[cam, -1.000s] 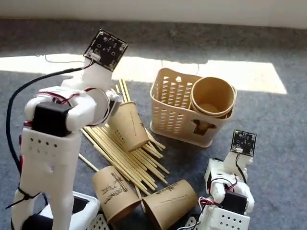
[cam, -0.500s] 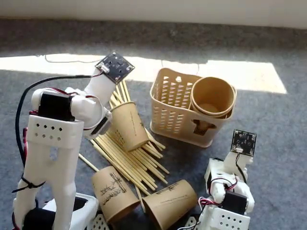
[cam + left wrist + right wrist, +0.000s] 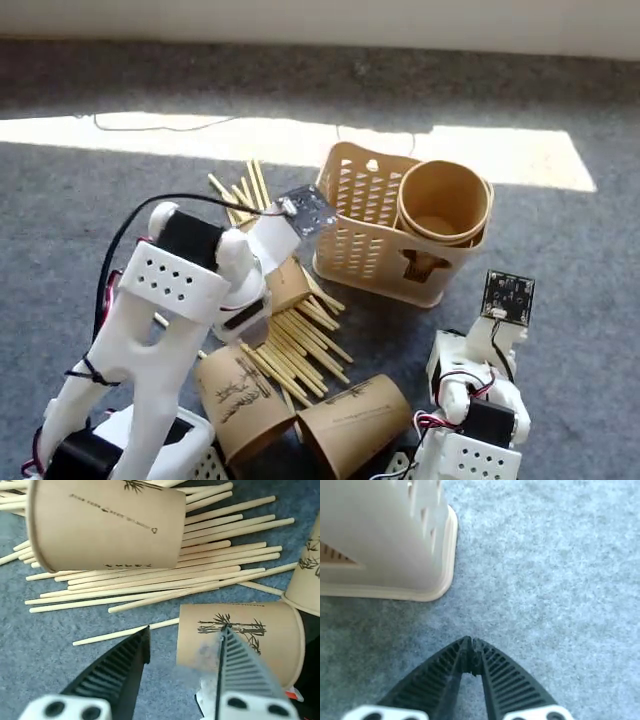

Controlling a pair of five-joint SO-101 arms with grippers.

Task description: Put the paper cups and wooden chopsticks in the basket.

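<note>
Cup (image 3: 240, 635) lying beside chopsticks (image 3: 150, 580) | left claw (image 3: 184, 631) spread over it | right claw (image 3: 471, 646) pressed together near basket (image 3: 385, 535)

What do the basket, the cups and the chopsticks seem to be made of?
The basket looks like moulded plastic, cream and smooth, judging by the regular slots in its walls. The cups seem to be brown kraft paper, matte, with a rolled rim and a printed bamboo drawing. The chopsticks appear to be pale bare wood, perhaps bamboo, with no shine.
</note>
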